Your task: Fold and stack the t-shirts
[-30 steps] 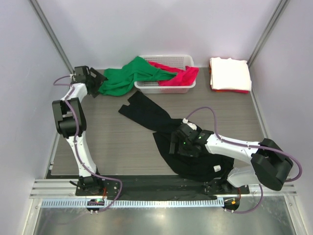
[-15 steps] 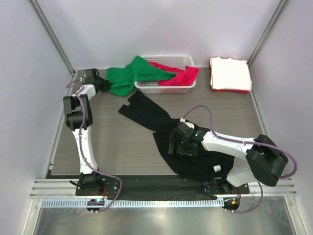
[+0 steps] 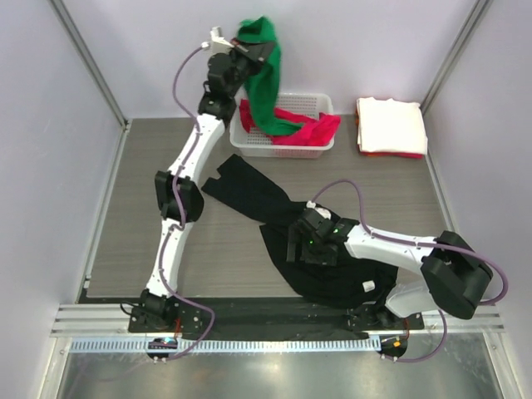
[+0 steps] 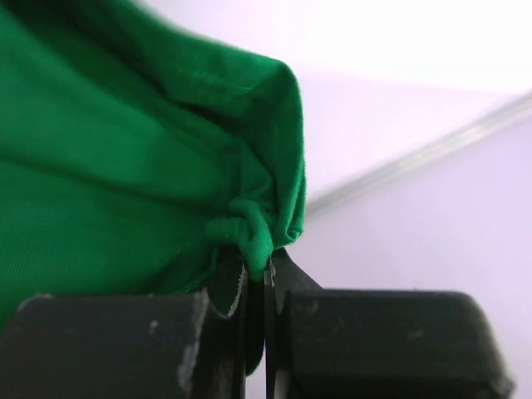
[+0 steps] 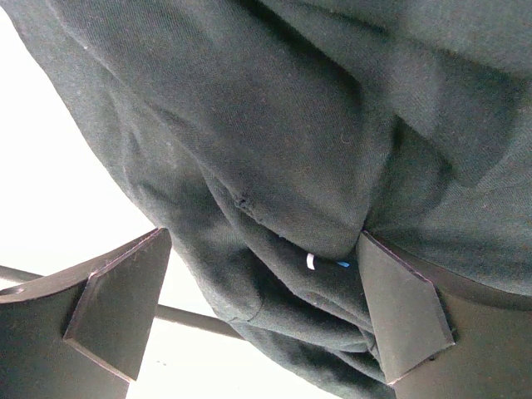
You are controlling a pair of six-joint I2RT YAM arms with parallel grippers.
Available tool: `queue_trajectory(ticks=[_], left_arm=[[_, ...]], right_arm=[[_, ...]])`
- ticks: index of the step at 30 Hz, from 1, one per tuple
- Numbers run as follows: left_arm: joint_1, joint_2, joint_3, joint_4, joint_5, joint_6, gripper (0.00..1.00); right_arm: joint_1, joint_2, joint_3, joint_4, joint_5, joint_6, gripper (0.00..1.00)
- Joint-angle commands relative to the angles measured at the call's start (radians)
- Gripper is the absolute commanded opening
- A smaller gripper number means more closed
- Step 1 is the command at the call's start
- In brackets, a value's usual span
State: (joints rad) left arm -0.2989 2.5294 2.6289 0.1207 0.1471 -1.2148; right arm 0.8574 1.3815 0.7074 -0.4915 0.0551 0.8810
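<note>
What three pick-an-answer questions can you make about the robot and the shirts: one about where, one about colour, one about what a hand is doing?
1. Where is the folded white stack?
A inside the basket
B on the table, right of the basket
C hanging on the wall

2. What colour is the shirt the left hand holds up?
A red
B black
C green

3. How is the right hand?
A open, with the black shirt between its fingers
B shut tight on nothing
C open in empty air

Answers:
1 B, the stack lies beside the basket at the far right.
2 C, the green shirt hangs from its shut fingers.
3 A, the right wrist view shows the fingers wide apart around black cloth.
</note>
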Motion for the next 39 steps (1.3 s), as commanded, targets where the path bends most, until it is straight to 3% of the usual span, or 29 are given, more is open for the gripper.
queue_trajectory(ticks=[1, 4, 6, 7, 8, 9, 10, 13, 19, 25, 29, 31, 34, 39], left_arm=[[-0.071, -0.012, -0.009, 0.093, -0.064, -0.032, 0.0], [-0.109, 0.028, -0.033, 0.064, -0.005, -0.043, 0.0], [-0.123, 0.07, -0.033, 0.011, 0.028, -0.049, 0.1], [-0.124, 0.081, -0.043, -0.036, 0.061, -0.055, 0.28], [-0.123, 0.089, -0.05, -0.056, 0.078, -0.067, 0.82], [-0.117, 0.097, -0.061, -0.079, 0.092, -0.069, 0.99], [-0.099, 0.068, -0.117, -0.151, 0.139, -0.045, 1.0], [-0.079, -0.021, -0.203, -0.162, 0.135, -0.01, 1.0], [0.006, -0.268, -0.253, -0.398, 0.143, 0.22, 1.0], [0.092, -0.582, -0.57, -0.651, -0.026, 0.471, 1.0], [0.135, -0.789, -0.867, -0.67, -0.06, 0.535, 1.0], [0.138, -0.837, -1.044, -0.632, -0.057, 0.555, 1.0], [0.141, -0.877, -1.229, -0.544, -0.014, 0.538, 1.0], [0.142, -0.844, -1.354, -0.5, -0.004, 0.502, 1.0]], right_arm=[[0.009, 0.028, -0.06, 0.048, -0.017, 0.012, 1.0], [0.009, 0.019, -0.057, 0.047, -0.014, 0.012, 1.0], [0.008, 0.016, -0.057, 0.047, -0.017, 0.012, 1.0], [0.008, 0.013, -0.057, 0.045, -0.021, 0.012, 1.0], [0.008, 0.01, -0.057, 0.047, -0.024, 0.015, 1.0], [0.009, 0.001, -0.059, 0.045, -0.026, 0.015, 1.0], [0.009, -0.019, -0.062, 0.038, -0.031, 0.021, 1.0], [0.011, -0.036, -0.048, 0.018, -0.024, 0.016, 1.0], [0.008, -0.108, 0.055, -0.09, 0.034, -0.022, 1.0], [-0.023, -0.185, 0.234, -0.237, 0.207, -0.079, 1.0], [-0.151, -0.274, 0.27, -0.315, 0.285, -0.083, 1.0], [-0.293, -0.285, 0.25, -0.325, 0.221, -0.114, 1.0], [-0.394, -0.248, 0.236, -0.329, 0.157, -0.168, 1.0], [-0.42, -0.182, 0.225, -0.325, 0.138, -0.182, 1.0]])
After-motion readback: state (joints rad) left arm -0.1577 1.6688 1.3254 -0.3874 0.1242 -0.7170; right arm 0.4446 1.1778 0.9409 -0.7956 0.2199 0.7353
